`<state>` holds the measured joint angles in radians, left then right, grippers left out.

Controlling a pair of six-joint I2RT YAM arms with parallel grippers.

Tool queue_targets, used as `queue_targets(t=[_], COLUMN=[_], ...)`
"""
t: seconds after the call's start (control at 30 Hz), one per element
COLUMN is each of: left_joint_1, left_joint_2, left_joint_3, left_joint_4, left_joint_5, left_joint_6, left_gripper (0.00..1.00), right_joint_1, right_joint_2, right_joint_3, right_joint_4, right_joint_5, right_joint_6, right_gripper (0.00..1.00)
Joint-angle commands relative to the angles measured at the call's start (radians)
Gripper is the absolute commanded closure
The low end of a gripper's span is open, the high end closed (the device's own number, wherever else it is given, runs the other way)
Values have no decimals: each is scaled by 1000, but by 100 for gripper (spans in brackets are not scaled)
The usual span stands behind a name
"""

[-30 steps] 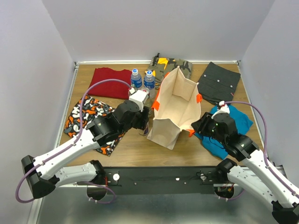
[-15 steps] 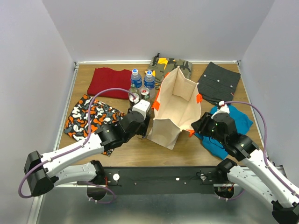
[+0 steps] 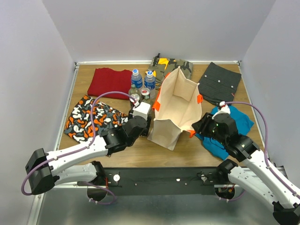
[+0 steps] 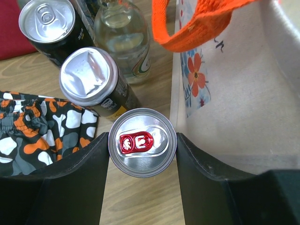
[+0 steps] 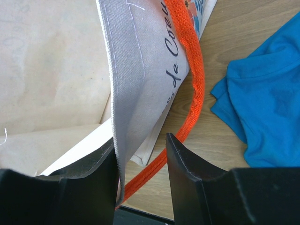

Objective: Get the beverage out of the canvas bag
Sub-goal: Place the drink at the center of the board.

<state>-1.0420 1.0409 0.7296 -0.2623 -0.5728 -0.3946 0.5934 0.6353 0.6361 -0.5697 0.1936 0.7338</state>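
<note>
The beige canvas bag (image 3: pixel 178 105) stands upright and open-mouthed mid-table, with orange handles (image 4: pixel 197 23). In the left wrist view my left gripper (image 4: pixel 142 145) is shut on a silver beverage can (image 4: pixel 142 142) with a red tab. Both fingers press its sides, and it is outside the bag beside the left wall (image 4: pixel 234 93). From above, the left gripper (image 3: pixel 143 123) hides the can. My right gripper (image 5: pixel 142 154) is open around the bag's right wall (image 5: pixel 140 61). The canvas lies against its left finger, and the orange handle (image 5: pixel 194 84) runs through the gap.
Two black cans (image 4: pixel 47 18) (image 4: pixel 89 75) and a clear bottle (image 4: pixel 123 35) stand just beyond the held can. Two blue-capped bottles (image 3: pixel 136 78) stand behind them. Folded clothes lie around: red (image 3: pixel 110 82), patterned orange-black (image 3: pixel 89 117), camouflage (image 3: pixel 171 65), dark grey (image 3: pixel 220 82), blue (image 5: pixel 267 93).
My left arm has lowered its gripper beside the bag's left side. The right arm and the bag have stayed still.
</note>
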Motion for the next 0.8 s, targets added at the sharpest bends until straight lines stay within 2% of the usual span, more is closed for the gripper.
queue_targets(t=[0.0,0.17,0.53,0.77], left_joint_1=[-4,-6,-4,10], left_joint_2=[33,85,182,248], left_joint_3=[27,42,79,74], left_joint_4=[172,242,365,449], left_joint_5=[-45,-22,-68,-49], left_joint_6=[-7,2,77,53], left_gripper=[100,100,100,100], right_joint_1=[-4,-4,-4,-4], right_joint_2=[4,-3,-2,-6], right_joint_3=[-13,-13,-10,-13], right_joint_4=[-16,-16,-18,-21], right_joint_5=[7,7,7,7], right_joint_6=[-5,-4,-2,1], right_gripper=[50,50,50,50])
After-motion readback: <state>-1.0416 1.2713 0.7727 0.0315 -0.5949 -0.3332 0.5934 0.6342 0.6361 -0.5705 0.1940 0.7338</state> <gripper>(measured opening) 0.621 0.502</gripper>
